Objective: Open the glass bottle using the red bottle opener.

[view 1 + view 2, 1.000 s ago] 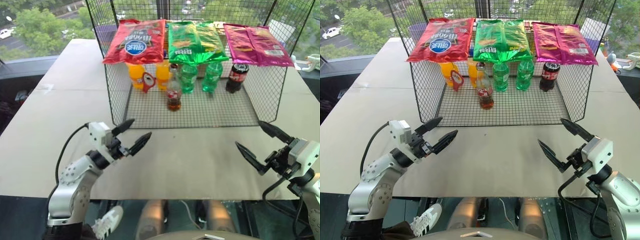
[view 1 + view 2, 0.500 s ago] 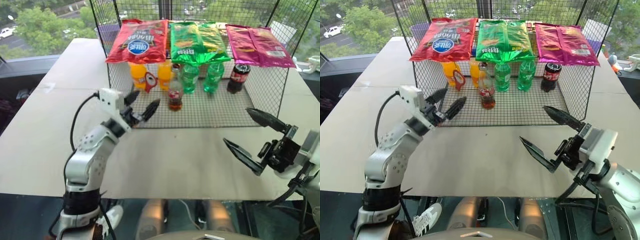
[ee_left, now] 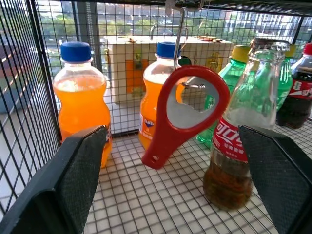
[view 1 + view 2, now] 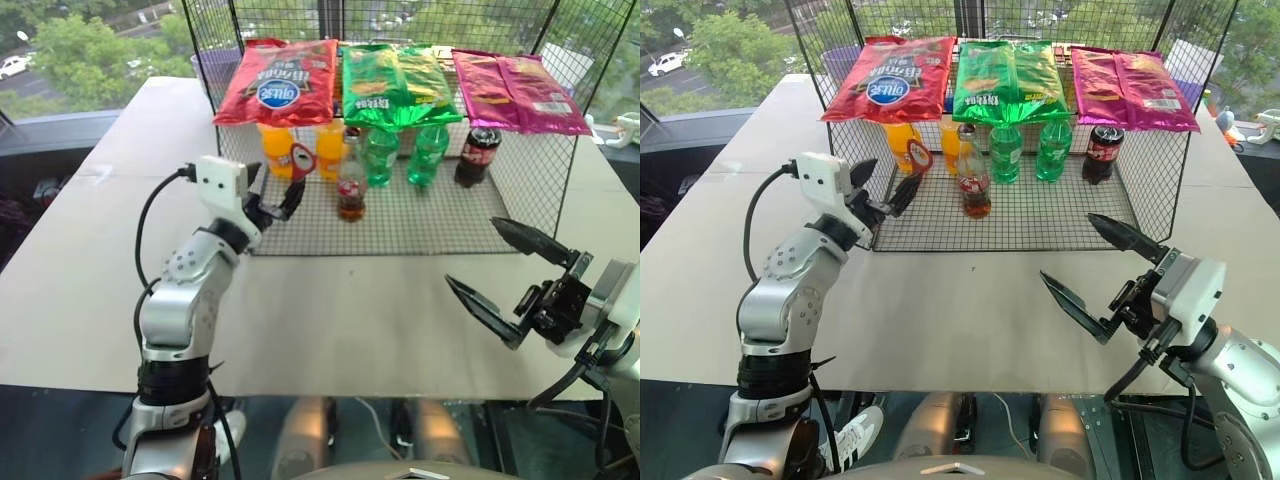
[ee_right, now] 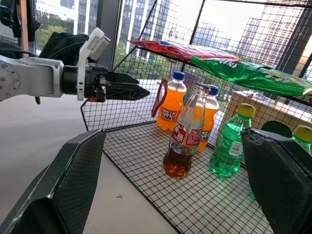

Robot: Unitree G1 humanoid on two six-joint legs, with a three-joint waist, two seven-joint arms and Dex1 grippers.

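Left gripper (image 4: pixel 277 203) at the wire rack (image 4: pixel 400 235), both your grippers empty.
Your left jaws gape wide, near the hanging red bottle opener (image 3: pixel 183 113); the glass bottle (image 4: pixel 349 187) stands just beside it. Right gripper (image 4: pixel 505 285) spread wide over the table (image 4: pixel 90 250).

The left arm was raised from its elbow with the forearm angled upward and forward, and the left gripper (image 4: pixel 272 200) pointed ahead and slightly toward the robot's right with its two black fingers spread apart and nothing between them. The right arm was bent low at the robot's right side, and the right gripper (image 4: pixel 500 277) pointed forward and toward the left, its jaws likewise wide apart and empty.
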